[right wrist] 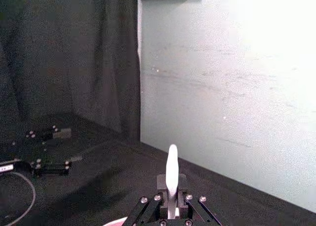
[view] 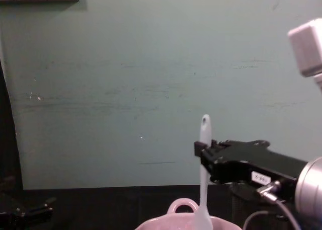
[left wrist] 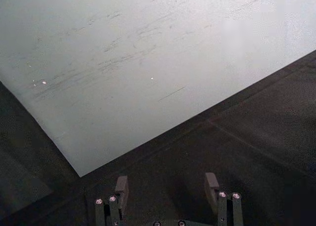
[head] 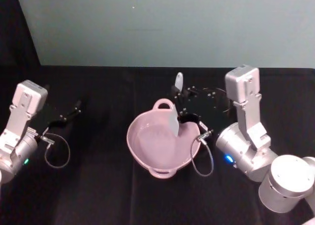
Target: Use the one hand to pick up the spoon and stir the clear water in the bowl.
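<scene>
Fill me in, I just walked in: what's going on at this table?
The right gripper grips the white spoon by its handle, holding it upright, blade down inside the pink bowl on the black table. The left gripper sits open, off to the left, away from the bowl.

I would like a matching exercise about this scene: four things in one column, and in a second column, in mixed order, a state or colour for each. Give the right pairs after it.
Column 1
1. spoon
2. bowl
3. left gripper
4. right gripper

Column 2
A. open, holding nothing
B. pink, standing on the black table
C. shut on the spoon
D. white, upright, blade down in the bowl

Pairs: 1-D, 2-B, 3-A, 4-C
</scene>
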Robot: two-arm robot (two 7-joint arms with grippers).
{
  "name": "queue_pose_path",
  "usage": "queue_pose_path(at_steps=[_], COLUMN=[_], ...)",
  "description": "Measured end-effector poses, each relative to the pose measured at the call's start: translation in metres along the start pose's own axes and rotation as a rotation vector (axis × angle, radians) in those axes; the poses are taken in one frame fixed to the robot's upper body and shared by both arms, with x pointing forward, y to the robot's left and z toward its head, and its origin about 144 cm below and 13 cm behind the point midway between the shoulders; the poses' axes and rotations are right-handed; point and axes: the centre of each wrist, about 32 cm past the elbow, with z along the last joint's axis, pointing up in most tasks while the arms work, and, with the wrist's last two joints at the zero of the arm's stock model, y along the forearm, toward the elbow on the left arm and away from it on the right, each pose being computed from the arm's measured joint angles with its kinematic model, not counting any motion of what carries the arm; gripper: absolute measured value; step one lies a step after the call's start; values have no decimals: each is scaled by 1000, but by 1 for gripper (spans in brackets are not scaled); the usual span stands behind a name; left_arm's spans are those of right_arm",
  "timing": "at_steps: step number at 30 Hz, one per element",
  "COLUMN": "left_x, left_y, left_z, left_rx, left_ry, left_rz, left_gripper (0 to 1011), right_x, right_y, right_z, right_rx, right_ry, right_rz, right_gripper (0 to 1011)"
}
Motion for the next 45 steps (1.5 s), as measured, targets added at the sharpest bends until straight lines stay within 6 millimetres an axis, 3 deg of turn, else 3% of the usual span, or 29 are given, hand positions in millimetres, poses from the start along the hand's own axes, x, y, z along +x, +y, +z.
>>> queue_pose_path(at_steps=[17,32,45], left_x=[0,0,0], left_y=[0,0,0], left_z=[0,0,0], left_rx=[0,0,0], left_ry=[0,0,0], left_rz=[0,0,0], left_gripper=[1011,1011,1011], right_x=[16,51,73], right_y=[-17,-34,-38], right_z=[24,57,66], right_rx=[44,27,19], right_ry=[163,344,417], right_rz=[-33,-97,-196], right_gripper=[112,112,112])
